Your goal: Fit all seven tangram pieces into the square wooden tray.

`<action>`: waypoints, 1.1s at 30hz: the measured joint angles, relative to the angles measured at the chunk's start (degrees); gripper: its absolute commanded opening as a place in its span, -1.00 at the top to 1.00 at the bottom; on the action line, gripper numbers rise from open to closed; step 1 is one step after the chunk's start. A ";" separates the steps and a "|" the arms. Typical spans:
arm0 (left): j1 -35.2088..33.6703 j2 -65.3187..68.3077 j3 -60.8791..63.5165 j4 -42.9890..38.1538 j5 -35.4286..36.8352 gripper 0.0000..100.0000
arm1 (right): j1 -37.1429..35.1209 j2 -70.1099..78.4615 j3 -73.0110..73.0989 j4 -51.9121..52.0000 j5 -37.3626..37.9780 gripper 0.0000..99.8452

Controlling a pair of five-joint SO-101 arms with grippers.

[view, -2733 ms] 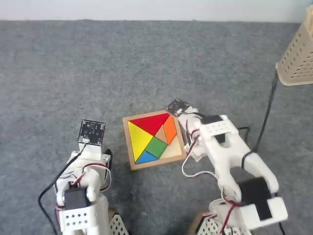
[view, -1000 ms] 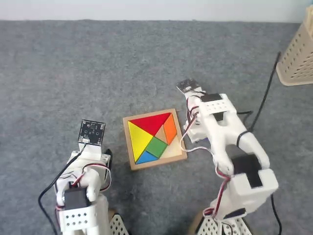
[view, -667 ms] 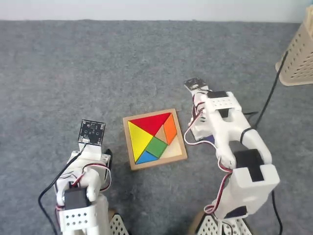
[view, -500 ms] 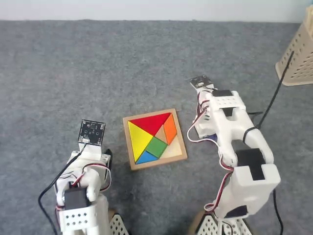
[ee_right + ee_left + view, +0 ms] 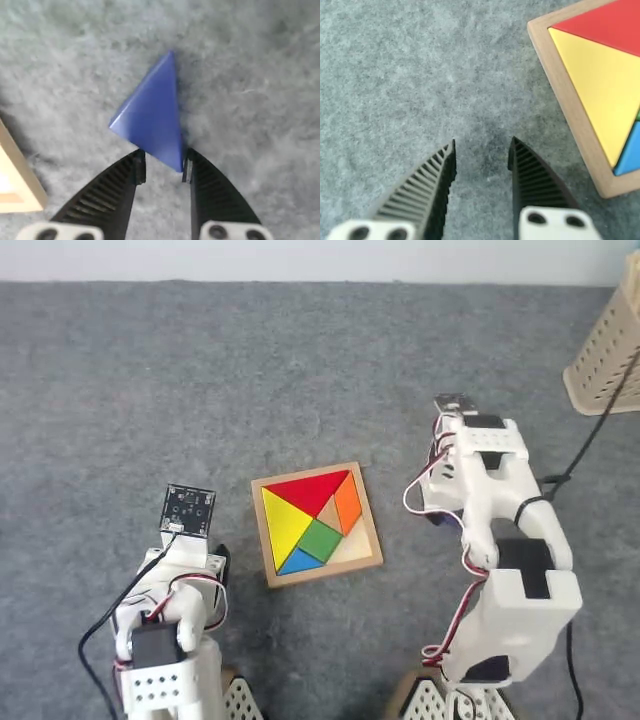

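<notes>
Right wrist view: the right gripper (image 5: 163, 161), half open and empty, straddles the near corner of the blue triangle (image 5: 151, 120). The piece lies on carpet (image 5: 250, 60), stretching straight ahead of the tips, outside the tray (image 5: 325, 572).

The high view looks steeply down from a fixed spot above the grey carpeted table (image 5: 200, 370). It takes in both white arms (image 5: 500, 540), their bases at the near edge, and the square wooden tray (image 5: 316, 524) between them. The left wrist view sits close over the table, facing down past its black ribbed claw (image 5: 482, 142), and shares two tray corners with the high view. The right wrist view looks down just as close, past the right claw (image 5: 163, 152), at a blue triangular piece (image 5: 150, 120), with a bit of tray rim at its edge.
</notes>
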 measured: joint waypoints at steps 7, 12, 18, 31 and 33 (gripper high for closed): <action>0.00 0.00 0.00 0.00 0.00 0.67 | -1.58 -10.37 -0.09 1.14 1.67 0.59; 0.00 0.00 0.00 0.00 0.00 0.67 | -7.21 -11.16 -0.09 1.05 2.99 0.47; 0.00 0.00 0.00 0.00 0.00 0.67 | -7.21 -2.11 -0.09 -3.60 3.08 0.48; 0.00 0.00 0.00 0.00 0.00 0.67 | -6.24 4.66 -2.11 -5.19 3.34 0.48; 0.00 0.00 0.00 0.00 0.00 0.67 | -6.07 4.75 -2.99 -5.19 3.34 0.48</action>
